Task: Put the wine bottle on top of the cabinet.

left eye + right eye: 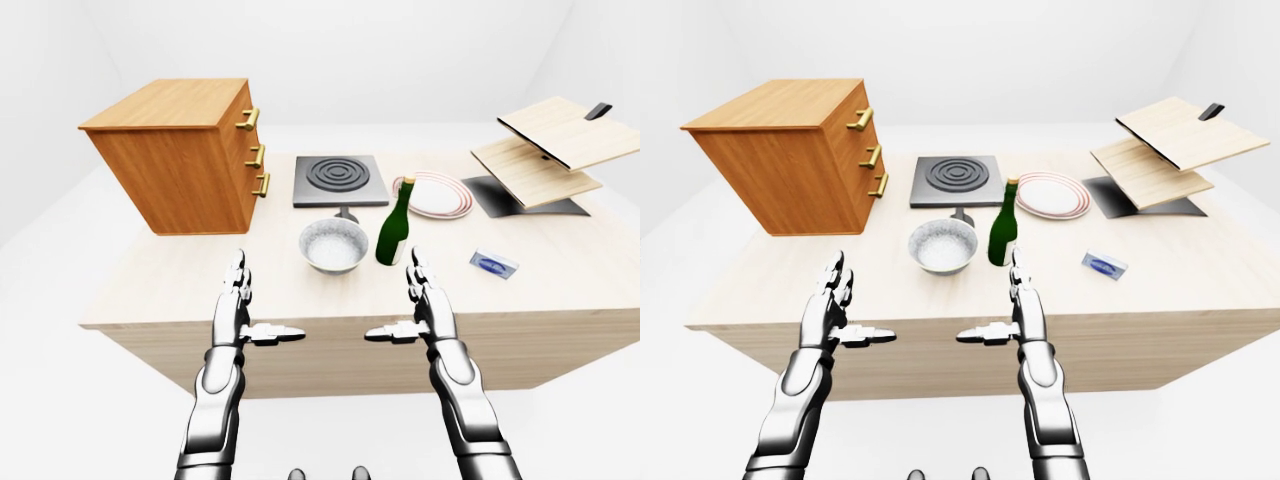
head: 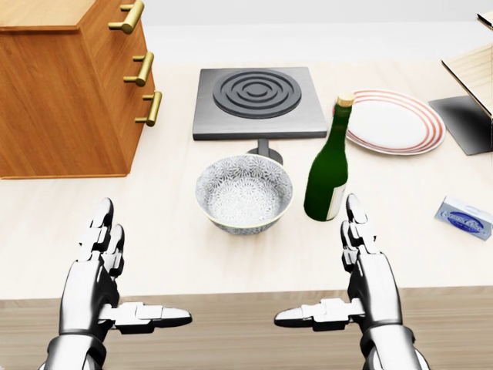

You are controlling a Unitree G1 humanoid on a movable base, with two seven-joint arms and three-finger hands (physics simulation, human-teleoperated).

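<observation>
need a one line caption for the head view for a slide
Both open hands, left hand and right hand, hover short of the upright wine bottle beside a bowl, cabinet at left.

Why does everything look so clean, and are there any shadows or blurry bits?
It is a simulator's render. Head view: nothing blurred, soft even light, a faint shadow under the bowl and beside the bottle. Left-eye view: wider, the table edges splay outward, the room plain white, the cabinet side darker than its top.

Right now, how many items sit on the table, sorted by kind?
Wine bottle: 1
Cabinet: 1
Bowl: 1
Plate: 1
Hotplate: 1
Small blue packet: 1
Wooden board rack: 1
Total: 7
</observation>
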